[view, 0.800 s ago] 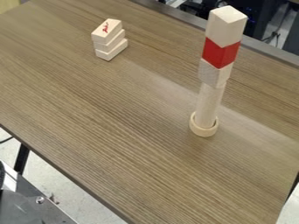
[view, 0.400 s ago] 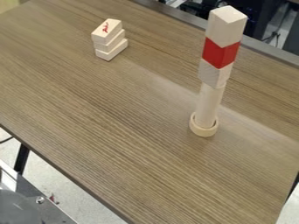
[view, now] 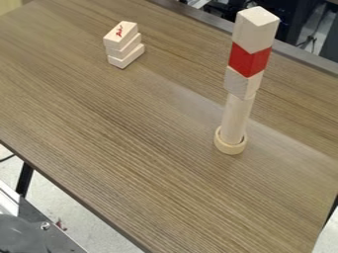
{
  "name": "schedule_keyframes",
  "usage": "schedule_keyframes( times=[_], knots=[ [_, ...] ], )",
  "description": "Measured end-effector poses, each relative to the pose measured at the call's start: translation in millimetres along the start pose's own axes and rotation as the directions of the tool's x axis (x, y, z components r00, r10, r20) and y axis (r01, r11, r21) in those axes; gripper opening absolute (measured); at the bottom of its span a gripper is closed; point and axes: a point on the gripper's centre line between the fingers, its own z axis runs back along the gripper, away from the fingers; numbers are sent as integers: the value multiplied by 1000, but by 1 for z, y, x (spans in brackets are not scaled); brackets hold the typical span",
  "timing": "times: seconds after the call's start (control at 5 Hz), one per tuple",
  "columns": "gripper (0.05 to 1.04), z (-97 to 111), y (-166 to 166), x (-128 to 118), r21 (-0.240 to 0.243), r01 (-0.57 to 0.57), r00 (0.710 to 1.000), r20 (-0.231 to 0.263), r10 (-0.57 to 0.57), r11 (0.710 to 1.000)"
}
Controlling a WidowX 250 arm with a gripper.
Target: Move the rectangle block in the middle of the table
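1. Placing the likely target at about 11 o'clock on the bench (view: 132, 123): top block (view: 121, 34) of a three-high rectangular stack (view: 124, 44), marked with a red scribble (view: 119, 31). Cannot be certain which of the three to move.
2. Lying flat, long sides running roughly 7 to 1 o'clock, slightly fanned at the edges — probably piled flat for steadiness, with most access to the uppermost.
3. Rising from about 4 o'clock: cylinder (view: 236, 118) standing upright inside a ring (view: 230, 147), presumably collared to widen a narrow foot.
4. Balancing above it, toward 1 o'clock: small pale block (view: 241, 83), red block (view: 249, 60), large pale block (view: 256, 29). Looks top-heavy, so best given a wide berth.
5. Cannot tell whether open, closed or gripping anything, as regards the end effector.
6. Judging the move still to do: pinch across the narrow width, lift straight up to spare the lower two, carry toward 5 o'clock, then set down mid-bench — well short of the ring.
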Motion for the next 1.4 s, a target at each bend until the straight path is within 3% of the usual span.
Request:
schedule_keyframes(
  times=[0.2, 0.4, 0.6, 0.8, 1.4],
  knots=[
    [1000, -9, 25, 4, 39, -35, 999, -9, 35, 999],
    [1000, -31, 53, 3, 81, -52, 998, -38, 55, 995],
    [1000, -41, 68, 4, 127, -35, 999, -34, 40, 991],
    [1000, -55, 81, -2, 150, -29, 997, -65, 39, 988],
    [1000, -103, 120, -23, 139, -59, 974, -209, 88, 989]
  ],
)
